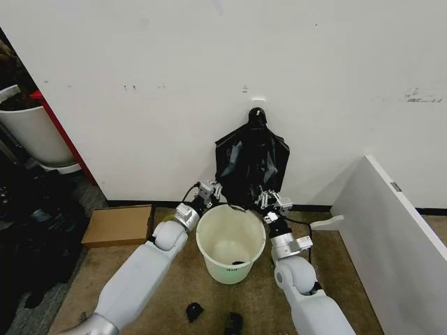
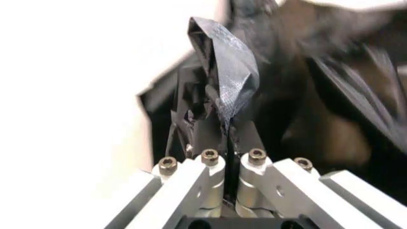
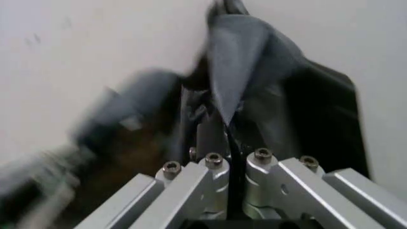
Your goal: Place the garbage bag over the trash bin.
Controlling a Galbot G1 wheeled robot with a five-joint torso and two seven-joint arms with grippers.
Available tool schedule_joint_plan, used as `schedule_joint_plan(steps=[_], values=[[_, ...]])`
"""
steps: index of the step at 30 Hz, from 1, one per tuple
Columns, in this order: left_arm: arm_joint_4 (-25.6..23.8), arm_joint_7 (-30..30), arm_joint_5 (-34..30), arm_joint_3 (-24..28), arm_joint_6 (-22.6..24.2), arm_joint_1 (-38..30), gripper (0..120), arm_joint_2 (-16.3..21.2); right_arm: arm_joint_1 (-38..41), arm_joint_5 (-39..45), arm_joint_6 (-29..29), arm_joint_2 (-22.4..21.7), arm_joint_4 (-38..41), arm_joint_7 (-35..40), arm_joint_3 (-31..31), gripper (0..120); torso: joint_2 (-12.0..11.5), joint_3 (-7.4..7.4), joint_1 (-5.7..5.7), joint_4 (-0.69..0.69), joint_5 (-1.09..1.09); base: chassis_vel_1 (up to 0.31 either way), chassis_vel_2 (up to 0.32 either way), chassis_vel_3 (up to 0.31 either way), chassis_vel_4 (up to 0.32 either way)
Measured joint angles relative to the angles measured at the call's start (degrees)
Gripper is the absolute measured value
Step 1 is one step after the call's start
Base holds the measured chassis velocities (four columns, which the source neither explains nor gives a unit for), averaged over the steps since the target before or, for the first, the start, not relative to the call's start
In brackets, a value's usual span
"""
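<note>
Jaws of both grippers are pressed together on pinched folds of the garbage bag (image 1: pixel 250 162), the left gripper (image 1: pixel 209 191) at the far left of the trash bin (image 1: pixel 230 243) rim and the right gripper (image 1: pixel 271 201) at its far right, so the black film hangs up against the white wall (image 1: pixel 209 70) just behind the open bucket. Thin, glossy and limp, the bag looks nearly weightless and apt to slip or tear, so its mouth edge seems the place to hold. Brown carpet floor (image 1: pixel 174 286) carries the bin, with a cardboard box (image 1: pixel 119 225) to the left and a white panel (image 1: pixel 391 230) to the right.
</note>
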Motion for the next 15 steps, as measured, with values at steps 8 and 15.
schedule_joint_plan(steps=[8,15], values=[[-10.4,-3.5,-2.8,-3.5,0.0,11.6,0,-0.9,-9.3,-19.0,-10.8,-3.0,7.2,19.6,-1.9,0,0.0,-0.01,-0.01,-0.02,0.00,0.000,0.000,0.000,0.000],[-16.8,-3.4,-1.4,-4.3,-0.5,18.5,0,-0.4,-14.1,-33.3,-17.5,-4.3,13.3,29.3,-3.2,0,0.0,-0.01,0.00,0.00,-0.01,0.000,0.000,0.000,0.000]])
